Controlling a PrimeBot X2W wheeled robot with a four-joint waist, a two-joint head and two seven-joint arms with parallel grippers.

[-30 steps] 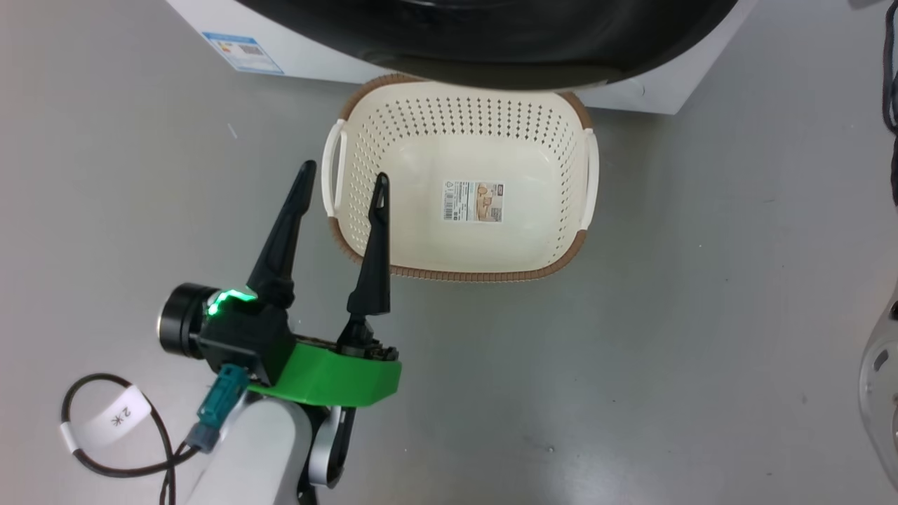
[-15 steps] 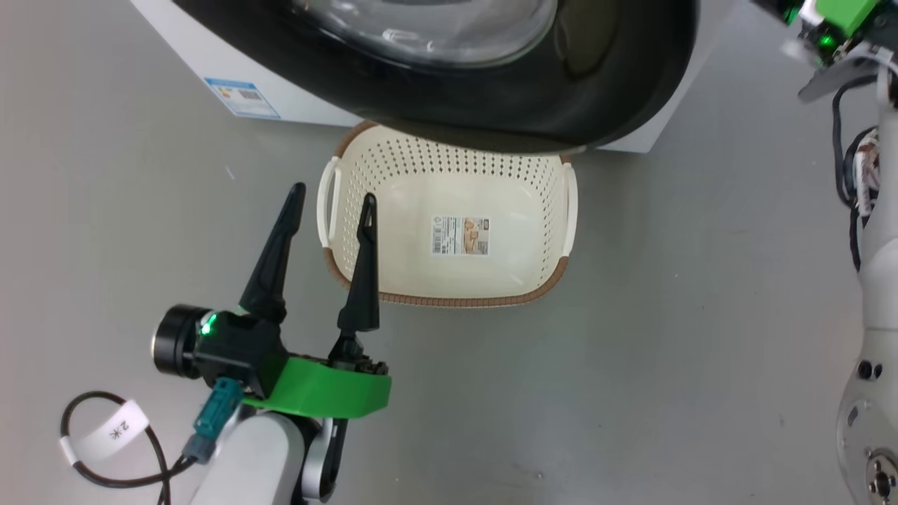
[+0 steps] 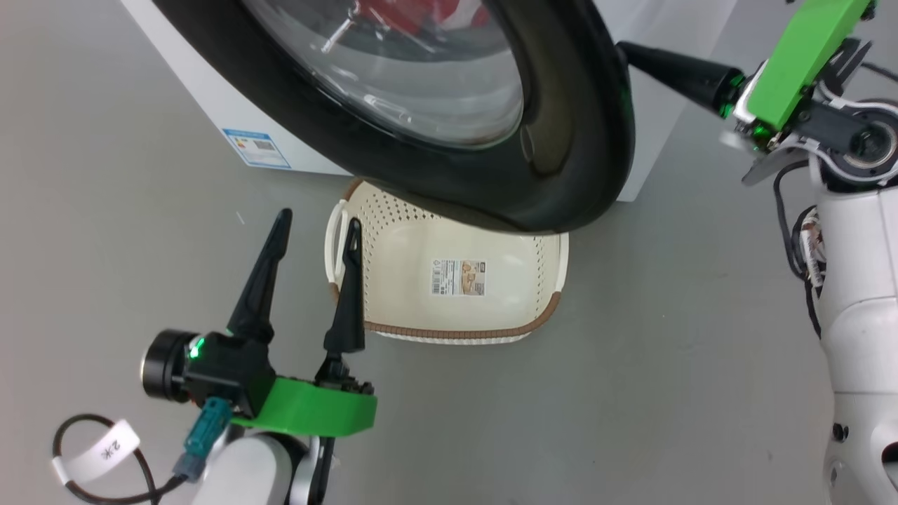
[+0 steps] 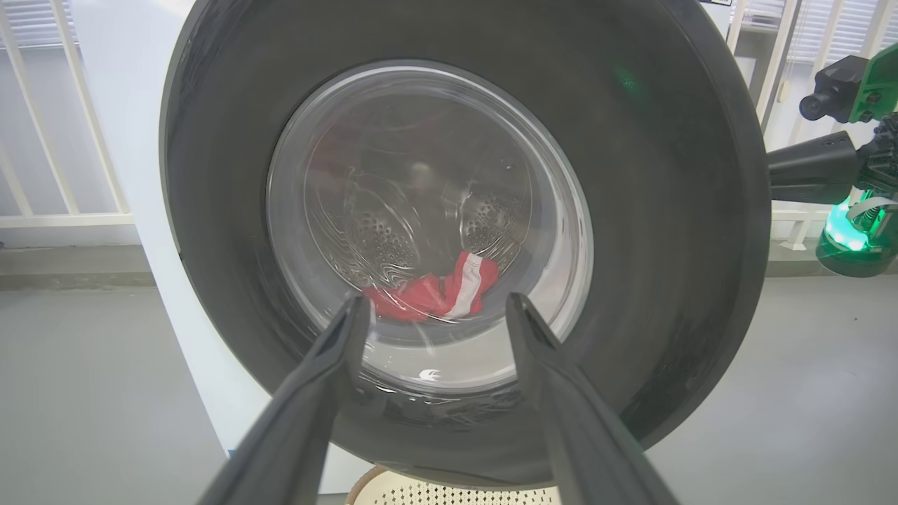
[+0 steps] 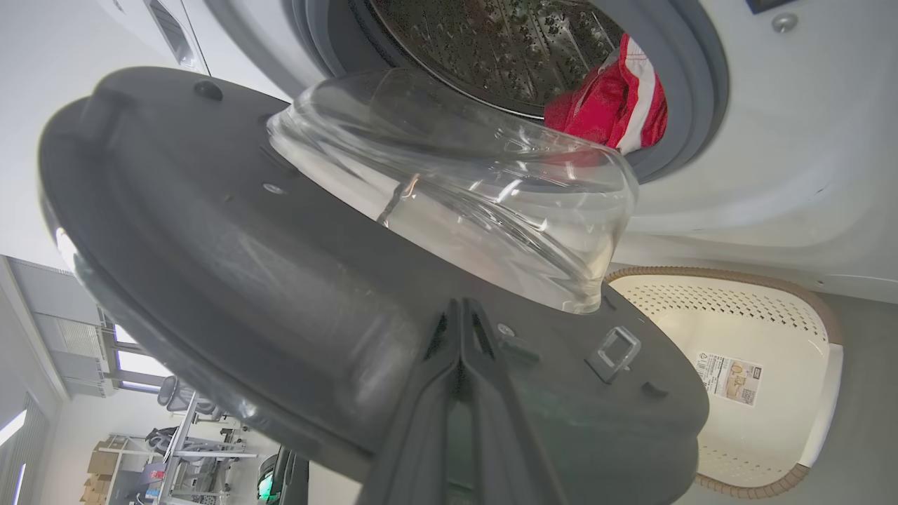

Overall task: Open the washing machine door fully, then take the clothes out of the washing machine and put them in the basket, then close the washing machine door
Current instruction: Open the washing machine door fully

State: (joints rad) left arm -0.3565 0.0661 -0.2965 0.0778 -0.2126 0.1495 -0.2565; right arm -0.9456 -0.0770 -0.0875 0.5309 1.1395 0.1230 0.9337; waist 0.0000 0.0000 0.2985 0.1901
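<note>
As the clenched right gripper (image 3: 626, 48), upper right in the head view, pokes behind the washing machine door (image 3: 561, 140), likely to swing it, the empty left gripper (image 3: 318, 216) gapes by the basket (image 3: 456, 331); both wrist views show the clothes (image 4: 438, 294) inside.

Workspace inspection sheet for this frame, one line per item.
Surface: grey floor.
Job's things: washing machine door partly open; clothes inside washing machine drum; basket empty, partly under door.
Clutter: nothing seen.
Grippers: left gripper open, hovering by basket's left side; right gripper shut, at door's inner side.
Cables: black tagged cable looped by left arm; cable bundle on right arm.
Surroundings: white railing; office furniture far off.
</note>
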